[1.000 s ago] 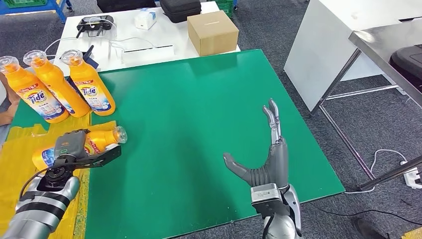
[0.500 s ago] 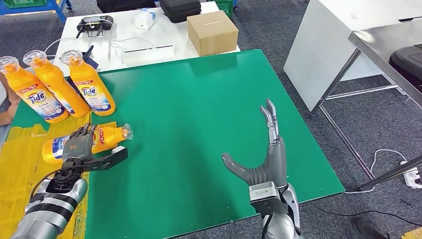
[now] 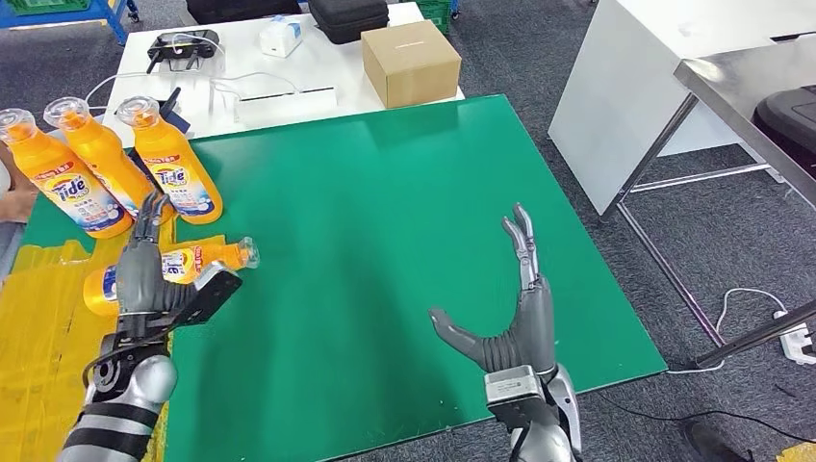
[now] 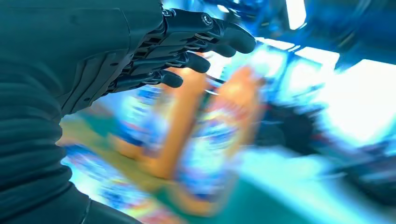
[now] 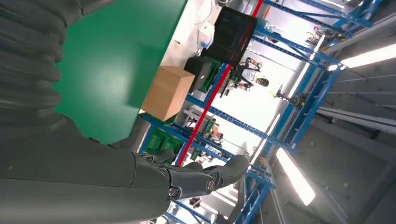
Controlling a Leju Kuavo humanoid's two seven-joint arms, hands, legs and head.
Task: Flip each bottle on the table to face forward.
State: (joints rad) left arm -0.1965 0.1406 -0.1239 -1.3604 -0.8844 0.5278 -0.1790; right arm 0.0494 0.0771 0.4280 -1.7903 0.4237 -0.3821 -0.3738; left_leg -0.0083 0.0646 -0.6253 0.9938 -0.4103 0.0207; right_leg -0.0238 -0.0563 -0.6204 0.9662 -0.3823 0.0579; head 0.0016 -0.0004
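Note:
Three orange Tide bottles [image 3: 101, 168] stand upright at the back left corner of the green table [image 3: 385, 241]. A fourth orange bottle [image 3: 197, 260] lies on its side at the edge of the yellow mat [image 3: 38, 346], cap toward the right. My left hand [image 3: 154, 279] hovers over the lying bottle's body, fingers straight and apart, holding nothing. The left wrist view is blurred: my left hand's fingers [image 4: 187, 46] are spread in front of the orange bottles [image 4: 219, 130]. My right hand [image 3: 510, 313] hangs open above the table's near right part, also seen as right hand [image 5: 187, 179].
Behind the green table a white table [image 3: 289, 58] carries a cardboard box [image 3: 411, 63], a black case [image 3: 348, 17] and cables. A person's arm [image 3: 8, 207] shows at the left edge. A metal table [image 3: 751, 96] stands to the right.
My left hand has lifted off the lying bottle and straightened its fingers upward. The bottle has shifted slightly to the right. The right hand has barely moved.

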